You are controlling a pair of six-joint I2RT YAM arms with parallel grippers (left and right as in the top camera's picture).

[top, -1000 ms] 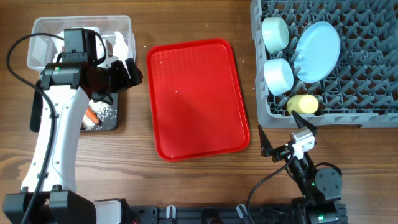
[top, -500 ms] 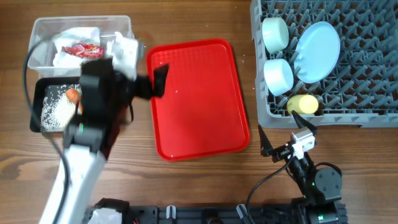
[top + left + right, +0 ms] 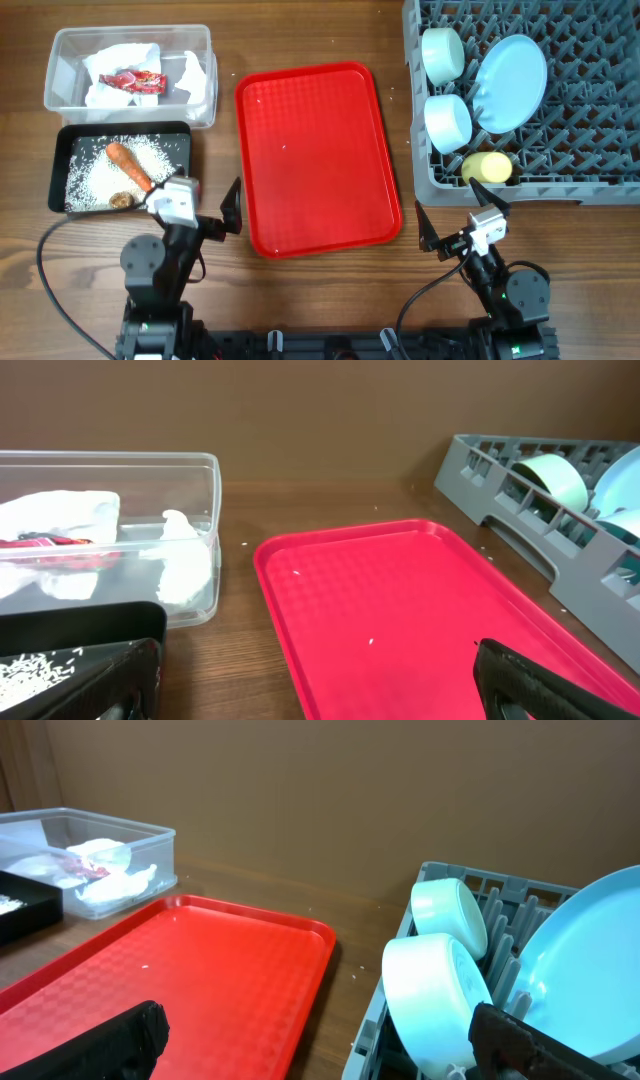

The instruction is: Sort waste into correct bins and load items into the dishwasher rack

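On my overhead feed the clear plastic tub (image 3: 62, 85) sits at the far left of the table, holding crumpled white napkins (image 3: 112, 60) with a red wrapper (image 3: 133, 81) lying on top of them; another napkin stands against the tub's right wall. Just in front of it, touching or nearly so, is the black tray (image 3: 57, 170). Loose white rice (image 3: 92, 180) is spread over its floor, an orange carrot (image 3: 129, 165) lies diagonally across the rice, and a small brown lump (image 3: 121, 200) sits by the carrot's near end.

The flat red serving tray (image 3: 315, 160) in the middle carries nothing but a few tiny white specks.

At the right, the grey dishwasher rack (image 3: 580, 130) holds the dishes in its left part. A mint green bowl (image 3: 441, 52) stands on edge at the far corner, a light blue bowl (image 3: 447, 121) just in front of it, and the large light blue plate (image 3: 511, 83) leans upright beside both. The small yellow cup (image 3: 487, 166) lies on its side near the rack's front wall.

My left gripper (image 3: 320, 695) is raised at the near edge, between the black tray and the red tray, jaws spread wide and holding nothing. The right gripper (image 3: 315, 1045) is raised in front of the rack, likewise wide apart and empty
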